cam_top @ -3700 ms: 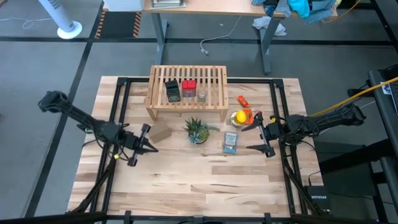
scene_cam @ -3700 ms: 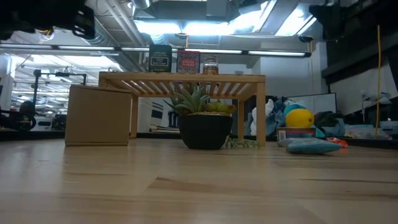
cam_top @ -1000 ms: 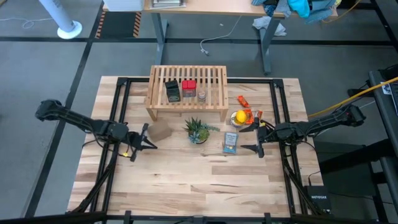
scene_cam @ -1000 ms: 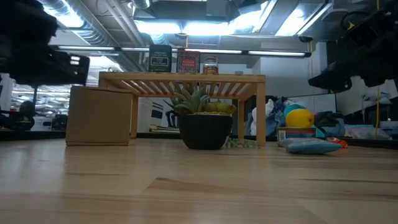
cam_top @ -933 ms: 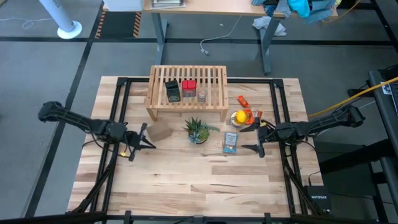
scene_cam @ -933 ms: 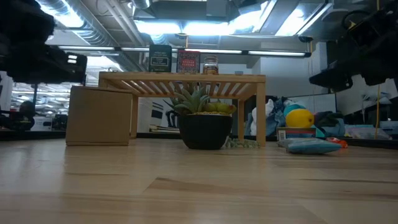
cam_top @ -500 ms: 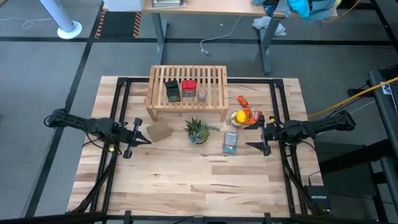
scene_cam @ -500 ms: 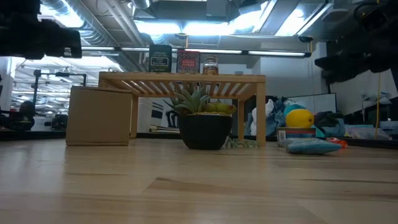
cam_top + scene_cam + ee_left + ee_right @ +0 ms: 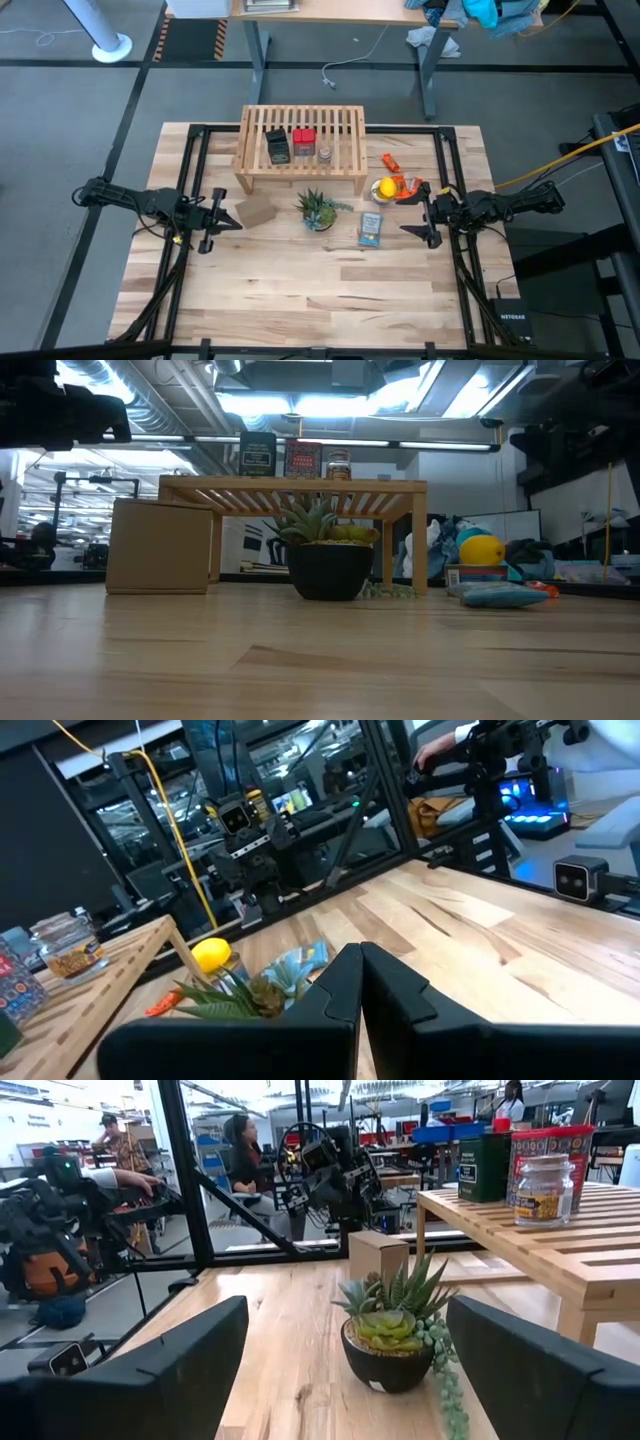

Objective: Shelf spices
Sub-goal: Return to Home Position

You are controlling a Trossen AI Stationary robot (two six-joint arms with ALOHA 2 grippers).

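All three spices stand on their bases on the slatted top of the light-wood shelf (image 9: pixel 345 130) at the table's far side: the dark tin (image 9: pixel 278 147), the red tin (image 9: pixel 304 141) and the small round jar (image 9: pixel 326 153). The low view shows them in a row on the shelf (image 9: pixel 290 485). My left gripper (image 9: pixel 236 224) hovers near the table's left edge, shut, its fingers meeting in the left wrist view (image 9: pixel 360 970). My right gripper (image 9: pixel 410 213) hovers at the right side, open, with fingers wide apart (image 9: pixel 345 1330). Both are well clear of the shelf.
A potted succulent (image 9: pixel 318 210) stands just in front of the shelf, with a brown cardboard box (image 9: pixel 258 212) to its left. A blue packet (image 9: pixel 370 230), a yellow item (image 9: pixel 384 188) and an orange item (image 9: pixel 390 160) lie near my right gripper. The table's near half (image 9: pixel 320 290) is bare wood.
Both arms have drawn back from the middle. My left gripper moved toward the table's far side and came down slightly, while my right gripper moved toward the right edge and came down slightly. The spices and the shelf stayed where they were.
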